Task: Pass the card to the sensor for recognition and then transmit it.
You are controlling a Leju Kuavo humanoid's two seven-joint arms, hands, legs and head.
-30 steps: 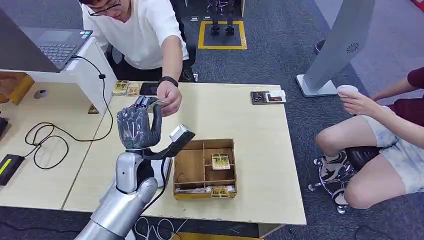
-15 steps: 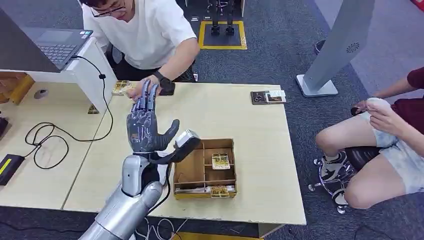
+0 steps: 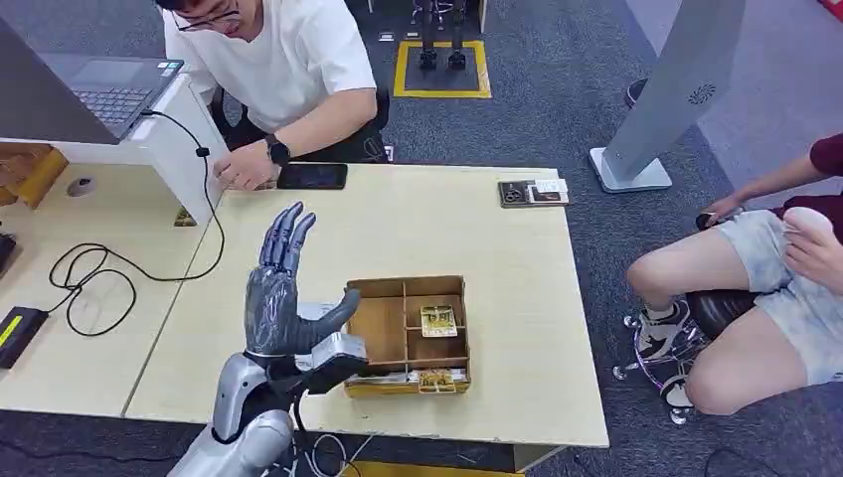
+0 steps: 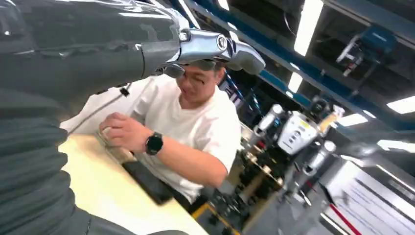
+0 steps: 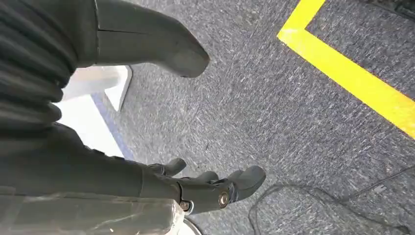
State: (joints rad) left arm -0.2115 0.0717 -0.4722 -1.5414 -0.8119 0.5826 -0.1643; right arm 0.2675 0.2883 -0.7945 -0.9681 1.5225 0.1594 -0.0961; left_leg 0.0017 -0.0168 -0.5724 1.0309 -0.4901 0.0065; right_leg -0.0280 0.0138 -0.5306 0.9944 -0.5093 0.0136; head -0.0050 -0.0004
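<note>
- The left robot hand [image 3: 281, 288] stood raised above the near left part of the pale wooden bench [image 3: 497, 258], palm upright, its dark fingers [image 3: 283, 234] spread and straight, thumb out to the side, holding nothing.
- The card it was meant to pass could not be made out for certain: a person in a white T-shirt [image 3: 288, 70] at the far edge of the bench had one hand [image 3: 234, 171] closed near the far left corner, well apart from the left robot hand, and any card under it was hidden.
- A black phone-like slab [image 3: 312, 176] lay flat on the far edge just beside that person's hand.
- The brown cardboard tray with dividers [image 3: 383, 328] sat near the front edge, just beside the left robot hand's thumb.
- One middle compartment of the tray held a small yellowish patterned card [image 3: 438, 320]; a similar card [image 3: 435, 380] lay in the narrow front compartment. The large left compartment looked bare.
- A dark flat packet with a white label [image 3: 534, 192] lay at the far right edge of the bench.
- The right robot hand [image 5: 205, 188] hung over grey carpet [image 5: 293, 122] beside a yellow floor stripe [image 5: 352, 78], fingers loosely curved and apart, nothing in them.
</note>
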